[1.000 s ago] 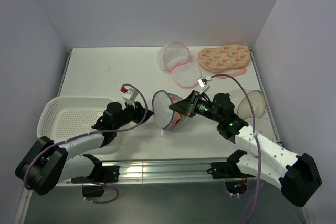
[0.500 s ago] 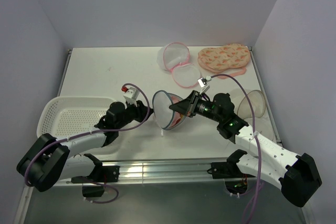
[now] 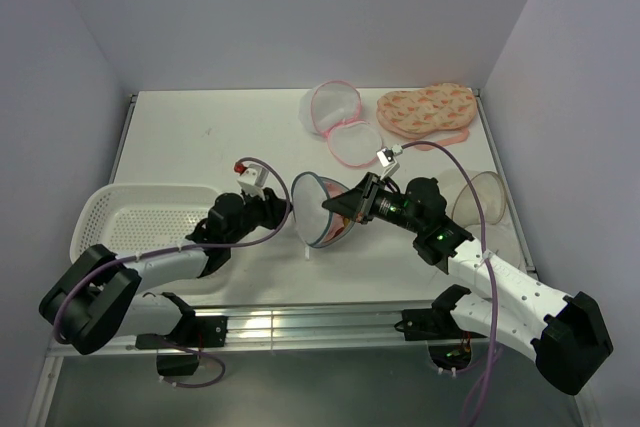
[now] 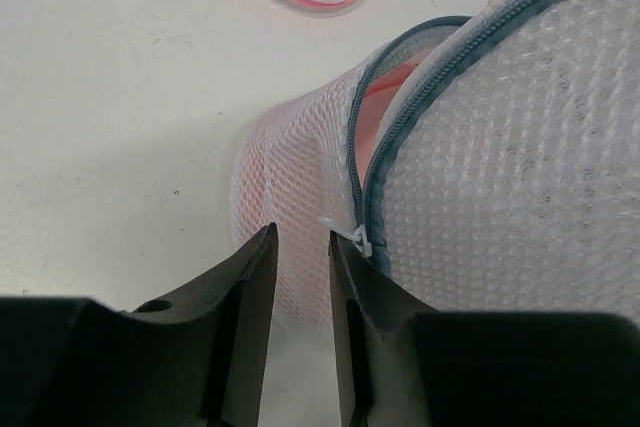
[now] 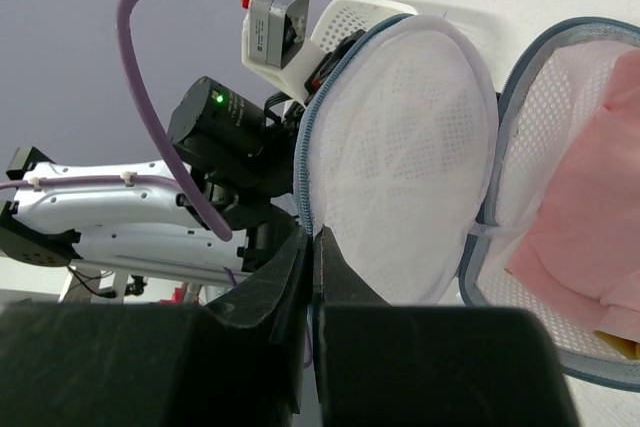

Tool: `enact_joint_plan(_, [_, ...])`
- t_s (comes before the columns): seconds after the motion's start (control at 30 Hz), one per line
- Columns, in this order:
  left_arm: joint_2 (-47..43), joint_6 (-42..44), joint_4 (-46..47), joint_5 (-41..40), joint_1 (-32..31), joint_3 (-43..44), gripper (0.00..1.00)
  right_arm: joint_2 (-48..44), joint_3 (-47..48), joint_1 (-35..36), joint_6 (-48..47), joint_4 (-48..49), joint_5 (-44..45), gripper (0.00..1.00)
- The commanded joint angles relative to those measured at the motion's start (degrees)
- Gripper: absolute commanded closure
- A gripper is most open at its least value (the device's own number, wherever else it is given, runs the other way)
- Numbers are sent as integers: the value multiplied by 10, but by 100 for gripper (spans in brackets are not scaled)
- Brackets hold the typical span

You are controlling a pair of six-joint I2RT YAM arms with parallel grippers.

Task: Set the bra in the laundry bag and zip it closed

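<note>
Black fingers of the left pincer [image 4: 300, 237] stand a narrow gap apart with nothing between them, their tips just short of the laundry bag [image 4: 500, 167]. The bag's small white zip pull [image 4: 358, 238] sits a little to the right of that gap rather than inside it. As things line up now, closing would probably nip loose mesh beside the grey zip and miss the pull.

The right pincer [image 5: 312, 237] comes in from the other side. It is fully closed, and the wrist view shows the grey rim of one dome running into its tips, so I judge it has the bag by a thin pinch on the rim. That hold keeps the bag up above the worktop [image 3: 200, 137], between the two arms. A thin pinch may slip if the left arm tugs hard or off the zip's line. The soft bag could then twist or fold, and the pull would swing away.

Inside, the pink bra [image 5: 590, 217] lies in the lower dome, and the two halves gape apart with the zip not yet run. Pink cloth shows close to the teeth in the left wrist view. Any fabric bulging over the rim could catch in the slider and jam it partway.

A white basket [image 3: 130, 217] rests to the left. Farther back lie the pink-rimmed bag [image 3: 338, 125] and the peach padded piece [image 3: 425, 110], well apart from the work and unlikely to interfere.
</note>
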Motion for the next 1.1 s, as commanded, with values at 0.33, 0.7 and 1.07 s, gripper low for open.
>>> enact_joint_plan(0.33, [2,27,36,-2,-20,23,88,-3,-14,-11,0,14,-10,100])
enact_joint_plan(0.7, [-62,-8,-17,-34,-27,-7,100,-15,-10,-28,-4,-27,-3,100])
enact_joint_plan(1.07, [-149,-21,-96,-34,-34,-22,100,-7,67,-64,-98,-248,107,69])
